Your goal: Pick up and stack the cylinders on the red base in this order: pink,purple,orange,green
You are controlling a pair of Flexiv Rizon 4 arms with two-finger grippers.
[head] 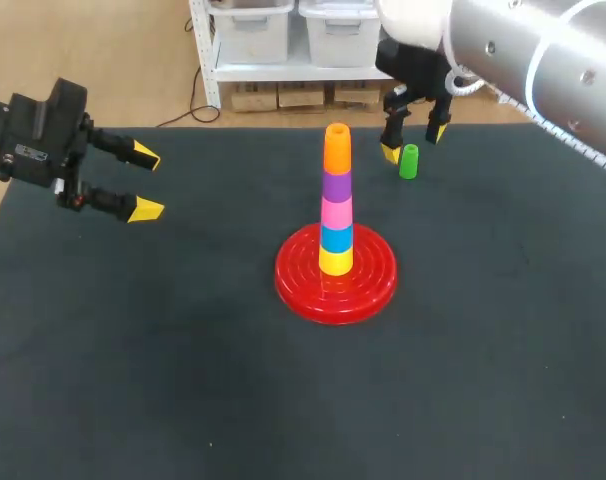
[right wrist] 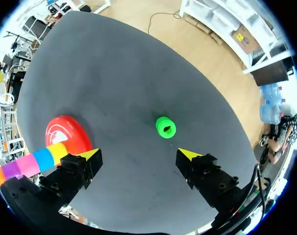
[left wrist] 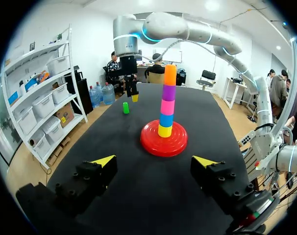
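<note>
The red base [head: 336, 272] lies mid-table with a stack on its post: yellow, blue, pink [head: 336, 213], purple [head: 335, 186] and orange [head: 337, 148] cylinders, orange on top. The green cylinder [head: 409, 161] stands upright on the mat at the far side, right of the stack. My right gripper [head: 413, 141] hovers open just above it; in the right wrist view the green cylinder [right wrist: 165, 127] lies ahead of the right gripper [right wrist: 140, 154], between its fingers' line but untouched. My left gripper [head: 146, 182] is open and empty at the left, facing the stack [left wrist: 167, 104] in its own view [left wrist: 156, 160].
The black mat [head: 183, 380] covers the table. The far edge runs close behind the green cylinder. Wide bare mat lies in front of and to both sides of the base.
</note>
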